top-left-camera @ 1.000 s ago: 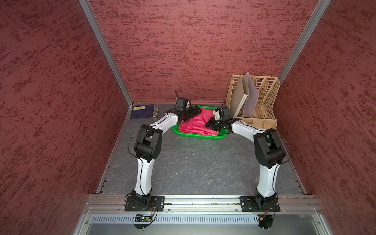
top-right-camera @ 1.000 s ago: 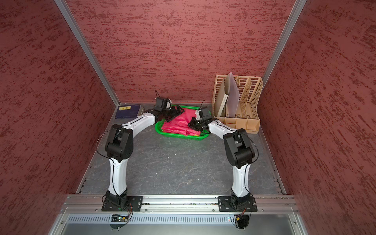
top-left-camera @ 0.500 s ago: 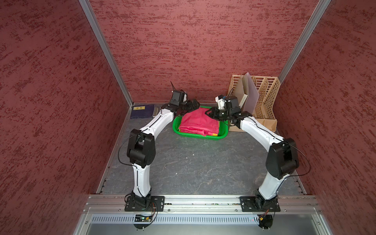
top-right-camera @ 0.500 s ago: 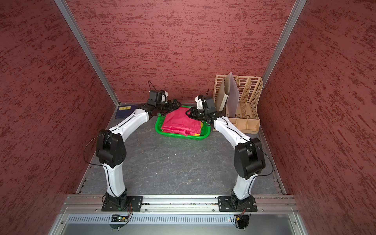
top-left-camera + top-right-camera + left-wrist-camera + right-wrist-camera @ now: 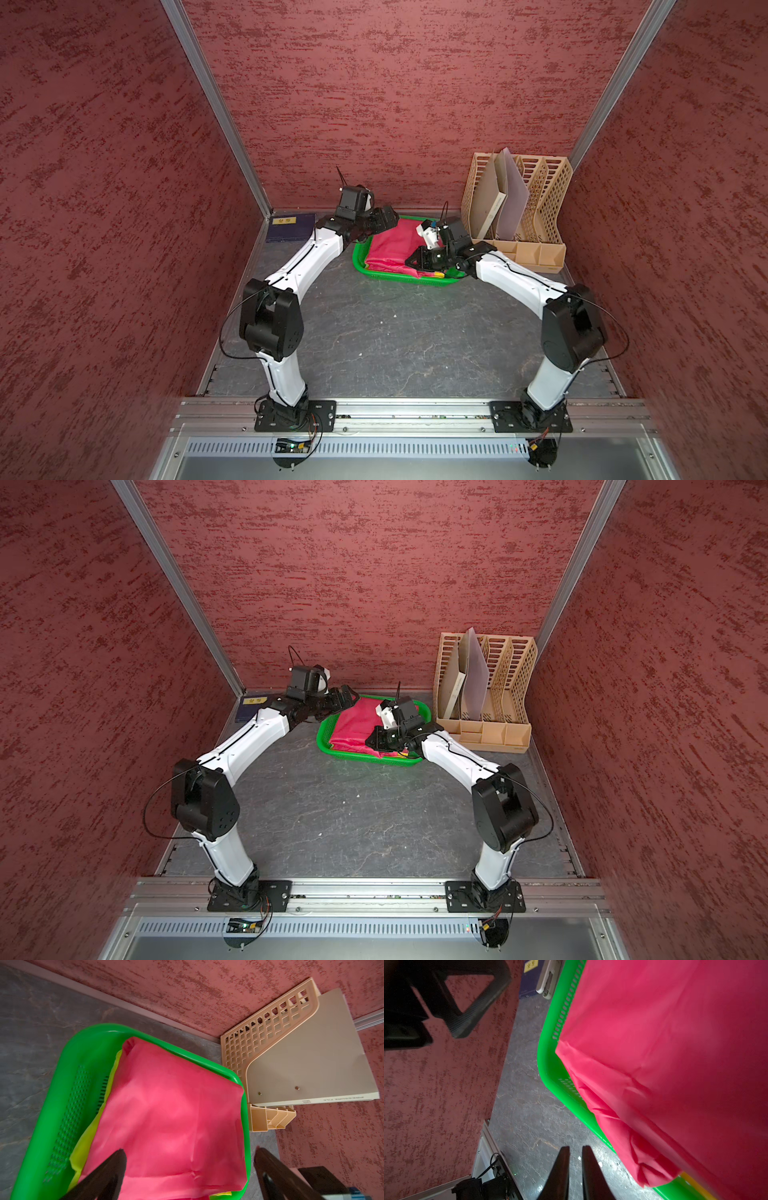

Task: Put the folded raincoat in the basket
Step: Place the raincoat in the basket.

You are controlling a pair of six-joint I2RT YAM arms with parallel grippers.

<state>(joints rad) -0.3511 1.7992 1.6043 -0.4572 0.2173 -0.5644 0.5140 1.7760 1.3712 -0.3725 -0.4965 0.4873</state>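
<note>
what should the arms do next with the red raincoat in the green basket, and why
Probably nudge the drooping corner inward with the right gripper. The raincoat lies in the basket, but the right wrist view shows one corner hanging over its rim. The right jaws are nearly shut and empty beside that rim; the left gripper hangs wide open, holding nothing.

The folded raincoat (image 5: 390, 245) is a flat, roughly square bundle of bright pink-red fabric with soft creases, lying inside the basket (image 5: 359, 264) and filling most of it. A yellow strip along one edge looks like its lining, though that is hard to confirm. One bunched corner spills over the near rim. The basket is shallow, bright green, perforated and round-cornered, and sits flat at the back of the grey tabletop (image 5: 395, 332).
</note>
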